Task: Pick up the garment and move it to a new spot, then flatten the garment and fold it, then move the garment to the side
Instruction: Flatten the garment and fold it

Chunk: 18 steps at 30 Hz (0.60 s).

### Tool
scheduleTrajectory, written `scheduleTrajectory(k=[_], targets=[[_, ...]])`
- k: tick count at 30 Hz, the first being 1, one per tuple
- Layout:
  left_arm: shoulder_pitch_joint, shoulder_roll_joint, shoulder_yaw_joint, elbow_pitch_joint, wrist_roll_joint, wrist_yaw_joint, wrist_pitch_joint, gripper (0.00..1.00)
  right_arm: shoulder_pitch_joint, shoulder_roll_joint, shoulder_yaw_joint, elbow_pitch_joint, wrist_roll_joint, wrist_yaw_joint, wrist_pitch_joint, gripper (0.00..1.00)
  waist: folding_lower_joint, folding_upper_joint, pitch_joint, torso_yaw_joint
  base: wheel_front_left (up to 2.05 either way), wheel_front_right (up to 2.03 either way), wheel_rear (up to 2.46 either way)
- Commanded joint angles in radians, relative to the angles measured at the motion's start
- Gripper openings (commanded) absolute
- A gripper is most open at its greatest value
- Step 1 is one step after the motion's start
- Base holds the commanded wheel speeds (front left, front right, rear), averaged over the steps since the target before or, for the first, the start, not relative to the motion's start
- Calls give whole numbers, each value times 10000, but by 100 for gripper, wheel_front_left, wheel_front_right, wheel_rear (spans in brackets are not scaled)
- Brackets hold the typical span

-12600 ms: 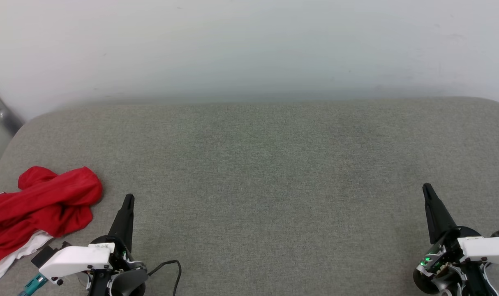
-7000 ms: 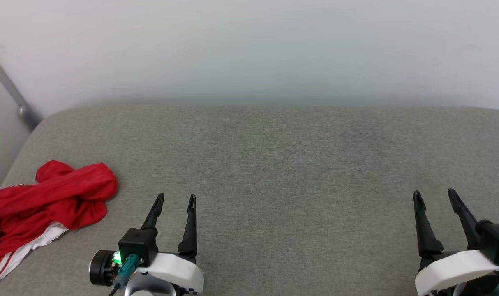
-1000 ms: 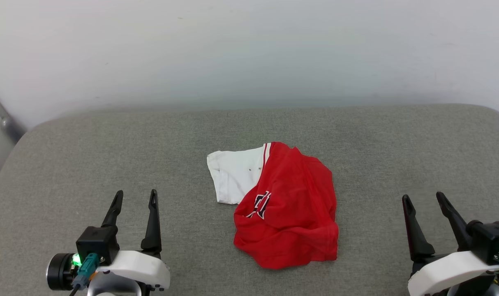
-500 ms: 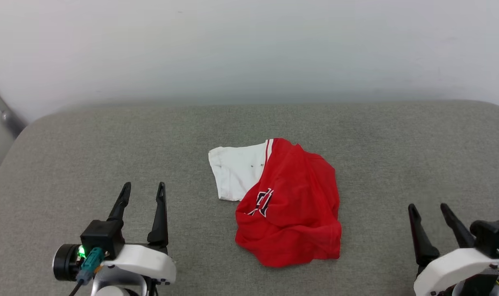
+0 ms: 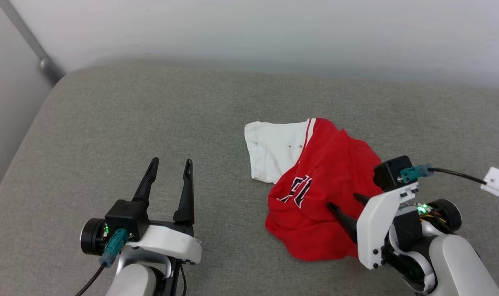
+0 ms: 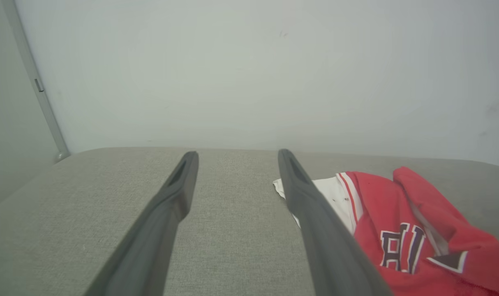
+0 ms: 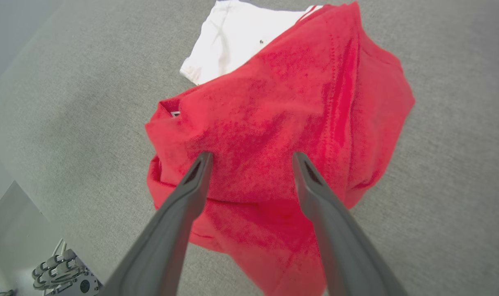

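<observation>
The garment (image 5: 315,193), a red jersey with a white sleeve and black letters, lies crumpled in a heap on the grey cushion (image 5: 151,115). My right gripper (image 5: 344,201) hangs open just above the heap's right side, fingers pointing left and down onto the red cloth (image 7: 274,135), nothing between them. My left gripper (image 5: 169,168) stands open to the left of the garment, apart from it, fingers pointing up the head view. In the left wrist view the garment (image 6: 401,234) lies to the right of my left gripper (image 6: 237,158).
A pale wall (image 5: 274,33) backs the cushion. A grey metal post (image 5: 31,45) runs down at the far left corner. The cushion's rounded left edge (image 5: 23,144) drops off there. A black cable with a white tag (image 5: 494,181) trails from my right wrist.
The head camera has turned, shifting the picture right and up. My right gripper has swung in from the lower right over the garment. The garment has stayed crumpled in place.
</observation>
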Motion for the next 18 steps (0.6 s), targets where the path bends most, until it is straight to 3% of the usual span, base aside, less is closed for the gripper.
scheduleTrajectory(k=[1, 6, 7, 8, 9, 18], targets=[[-129, -65, -28, 78, 22, -59, -74, 100, -319, -137, 185, 116, 100, -3, 249, 100, -1, -1, 277, 277, 0, 0, 0], [-394, -187, -100, 281, 68, -138, -172, 100, -1067, -389, 837, 868, 337, -3, 855, 100, -1, -1, 573, 521, 0, 0, 0], [-444, -215, -95, 316, 66, -139, -169, 100, -1172, -438, 862, 1008, 345, -3, 826, 81, -1, -1, 614, 551, 0, 0, 0], [-491, -246, -92, 340, 82, -123, -179, 100, -1237, -427, 867, 1145, 436, -3, 790, 35, -1, -1, 643, 570, 0, 0, 0], [-528, -266, -86, 363, 95, -128, -187, 100, -1295, -452, 883, 1248, 474, -3, 750, 0, -1, -1, 657, 578, 0, 0, 0], [-283, -122, 168, 427, 152, -108, -238, 100, -890, -931, 39, 390, 474, -3, -201, 0, -1, -1, 425, -41, 0, 0, 0]])
